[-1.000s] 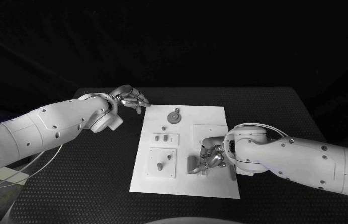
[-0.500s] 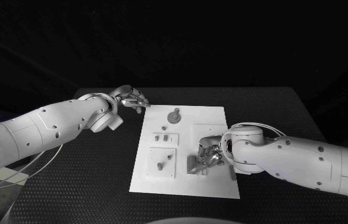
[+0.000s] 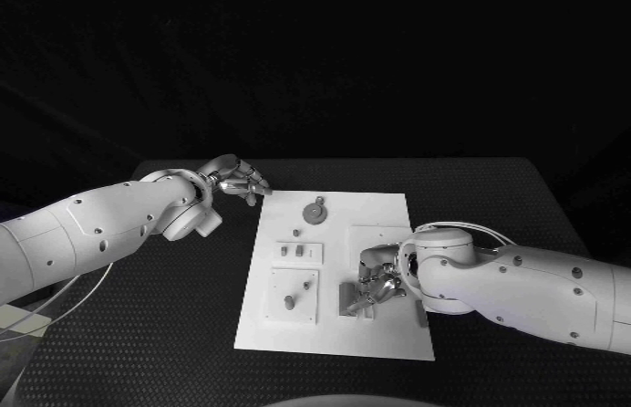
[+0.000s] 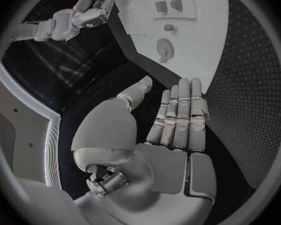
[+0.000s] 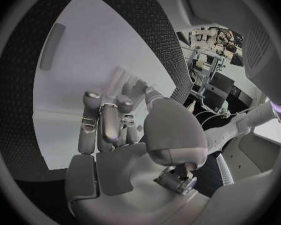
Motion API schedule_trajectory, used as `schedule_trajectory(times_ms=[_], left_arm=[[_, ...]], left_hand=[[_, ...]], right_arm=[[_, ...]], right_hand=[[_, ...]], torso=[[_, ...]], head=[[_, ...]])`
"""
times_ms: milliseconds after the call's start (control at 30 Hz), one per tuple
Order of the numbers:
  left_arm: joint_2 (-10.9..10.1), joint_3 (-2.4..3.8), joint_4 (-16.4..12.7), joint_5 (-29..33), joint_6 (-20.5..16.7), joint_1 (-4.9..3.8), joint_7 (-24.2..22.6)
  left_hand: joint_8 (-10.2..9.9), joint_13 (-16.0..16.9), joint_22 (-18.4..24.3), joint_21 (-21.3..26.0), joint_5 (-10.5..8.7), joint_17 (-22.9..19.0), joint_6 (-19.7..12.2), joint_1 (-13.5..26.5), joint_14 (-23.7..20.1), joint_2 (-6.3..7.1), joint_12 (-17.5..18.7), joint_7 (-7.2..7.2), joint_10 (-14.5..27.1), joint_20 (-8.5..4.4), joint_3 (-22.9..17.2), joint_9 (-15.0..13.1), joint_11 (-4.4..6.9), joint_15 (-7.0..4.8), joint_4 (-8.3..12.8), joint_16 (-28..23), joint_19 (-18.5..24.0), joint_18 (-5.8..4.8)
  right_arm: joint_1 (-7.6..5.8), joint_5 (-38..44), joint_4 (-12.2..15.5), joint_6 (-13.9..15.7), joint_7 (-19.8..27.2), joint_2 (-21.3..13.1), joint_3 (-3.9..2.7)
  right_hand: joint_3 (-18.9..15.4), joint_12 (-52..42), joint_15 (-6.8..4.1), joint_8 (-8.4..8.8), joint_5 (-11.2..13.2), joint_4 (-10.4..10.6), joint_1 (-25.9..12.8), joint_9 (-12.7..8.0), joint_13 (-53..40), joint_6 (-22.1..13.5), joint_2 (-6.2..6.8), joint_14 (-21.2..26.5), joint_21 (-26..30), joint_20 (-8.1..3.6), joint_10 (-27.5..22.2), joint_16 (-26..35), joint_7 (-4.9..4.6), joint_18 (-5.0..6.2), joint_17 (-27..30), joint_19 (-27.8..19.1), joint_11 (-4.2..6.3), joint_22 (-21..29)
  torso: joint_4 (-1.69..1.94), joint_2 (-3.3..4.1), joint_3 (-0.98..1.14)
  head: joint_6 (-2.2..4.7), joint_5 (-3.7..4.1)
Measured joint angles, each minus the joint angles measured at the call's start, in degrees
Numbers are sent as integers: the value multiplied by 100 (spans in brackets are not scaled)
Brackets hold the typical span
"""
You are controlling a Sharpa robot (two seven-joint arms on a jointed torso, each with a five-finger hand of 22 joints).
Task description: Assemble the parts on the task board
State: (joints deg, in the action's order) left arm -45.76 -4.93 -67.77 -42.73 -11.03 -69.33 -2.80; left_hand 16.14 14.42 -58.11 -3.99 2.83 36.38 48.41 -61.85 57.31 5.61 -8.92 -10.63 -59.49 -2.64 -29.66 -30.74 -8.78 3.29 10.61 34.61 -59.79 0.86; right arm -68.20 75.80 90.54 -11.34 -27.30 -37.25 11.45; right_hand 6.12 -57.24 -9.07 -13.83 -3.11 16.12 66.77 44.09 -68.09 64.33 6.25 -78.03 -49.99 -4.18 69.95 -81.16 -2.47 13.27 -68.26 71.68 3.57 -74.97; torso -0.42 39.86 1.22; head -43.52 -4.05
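Hovering at the frame's left above the desk (image 3: 158, 334), the left robot hand (image 3: 234, 179) is lying flat-fingered, holding nothing; the right robot hand (image 3: 378, 286) is curling onto the task board (image 3: 381, 211), grip unclear. No writing legible.

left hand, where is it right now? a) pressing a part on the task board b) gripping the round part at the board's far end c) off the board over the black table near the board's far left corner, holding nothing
c: the left hand sits over the black table just off the task board's far left corner, and the left wrist view shows its fingers straight with nothing in them.
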Motion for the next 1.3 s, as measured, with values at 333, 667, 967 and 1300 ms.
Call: schedule_trajectory(times_ms=[333,667,967,1300], left_arm=[[0,0,2,0,0,0,0],[-3,0,4,-1,1,0,1],[-2,0,3,-1,2,0,2],[-5,0,3,-1,3,0,3]], left_hand=[[0,-5,0,0,0,6,0,0,0,0,-11,0,0,0,0,0,0,0,0,-26,0,0],[0,-4,0,0,0,11,0,0,0,0,-11,0,0,0,0,0,0,0,0,-26,0,0],[0,-4,0,0,0,16,0,0,0,0,-11,0,-1,0,0,0,1,0,0,-26,0,0],[0,-9,0,0,0,21,0,0,0,0,-11,0,0,0,0,0,1,0,0,-26,0,0]], right_arm=[[15,107,6,-31,13,34,-2],[59,170,14,-92,62,82,-6],[70,199,-24,-126,90,115,-7],[76,216,-25,-121,114,108,-8]], right_hand=[[0,0,6,0,0,0,22,0,-4,2,-22,-6,0,1,0,0,1,0,-11,1,0,0],[-2,0,7,0,0,3,52,1,-7,8,9,-7,-1,9,0,0,8,0,-10,8,0,0],[-18,0,8,0,1,18,52,1,-12,-11,9,-6,-1,10,0,0,-9,0,-13,8,0,0],[-18,0,12,0,1,18,83,1,-12,-11,-22,-3,-1,10,0,0,-7,0,-16,8,0,0]], torso=[[2,0,0],[4,-1,0],[3,1,1],[1,1,2]], head=[[-8,0],[-15,-16],[-27,-25],[-34,-34]])
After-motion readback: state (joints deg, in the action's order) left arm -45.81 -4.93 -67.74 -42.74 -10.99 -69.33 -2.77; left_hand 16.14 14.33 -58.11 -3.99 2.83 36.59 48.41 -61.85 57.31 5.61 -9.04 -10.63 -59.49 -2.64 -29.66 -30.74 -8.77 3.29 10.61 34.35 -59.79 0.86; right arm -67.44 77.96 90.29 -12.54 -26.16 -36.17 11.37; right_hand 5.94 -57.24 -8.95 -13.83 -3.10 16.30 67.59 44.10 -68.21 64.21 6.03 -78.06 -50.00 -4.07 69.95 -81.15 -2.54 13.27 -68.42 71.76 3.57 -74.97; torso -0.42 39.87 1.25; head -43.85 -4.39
